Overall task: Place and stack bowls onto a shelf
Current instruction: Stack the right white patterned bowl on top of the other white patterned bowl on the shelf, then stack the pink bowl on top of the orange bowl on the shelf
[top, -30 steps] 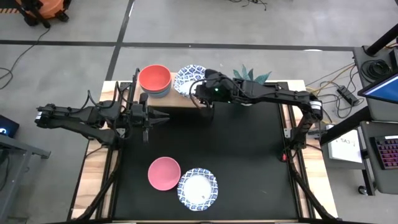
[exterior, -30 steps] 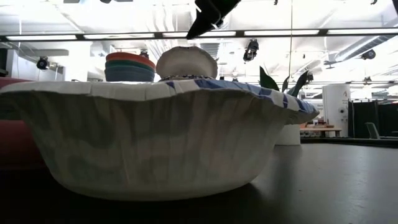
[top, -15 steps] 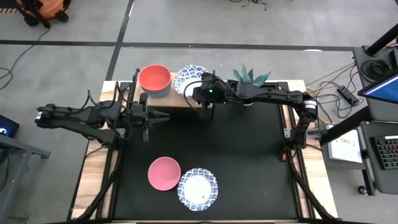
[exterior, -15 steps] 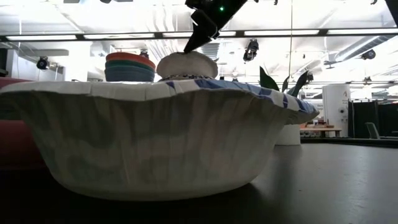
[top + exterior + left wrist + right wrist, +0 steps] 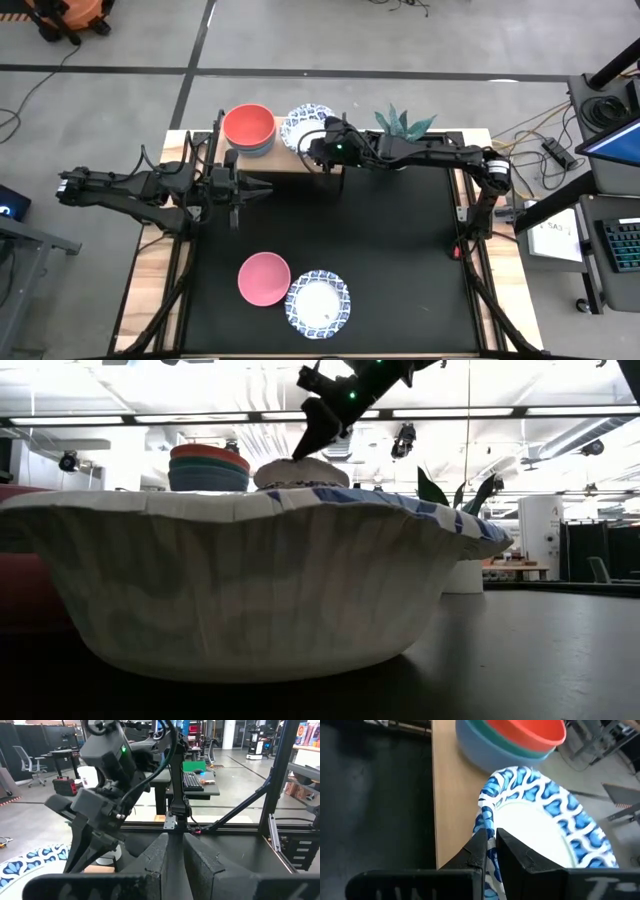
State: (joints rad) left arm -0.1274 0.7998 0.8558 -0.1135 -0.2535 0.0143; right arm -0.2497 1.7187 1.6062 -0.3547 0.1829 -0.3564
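1. My right fingers (image 5: 490, 847) are closed on the rim of a blue-patterned white bowl (image 5: 545, 825), which sits on the shelf (image 5: 452, 810) at the top centre of the high view.
2. Just beside it on the shelf is a stack of bowls (image 5: 249, 129): red inside green inside blue. The inside of the patterned bowl I hold shows plain white.
3. My left fingers (image 5: 172, 857) are nearly together with nothing between them, waiting over the left side of the surface (image 5: 400, 260).
4. A pink bowl (image 5: 264, 278) and a second patterned bowl (image 5: 319, 303) touch each other at the lower centre of the surface.
5. The low view is filled by that second patterned bowl's side, and shows my right arm reaching down from above.
6. The high view shows a plant (image 5: 404, 123) just right of the shelf, and the right half of the surface is open.
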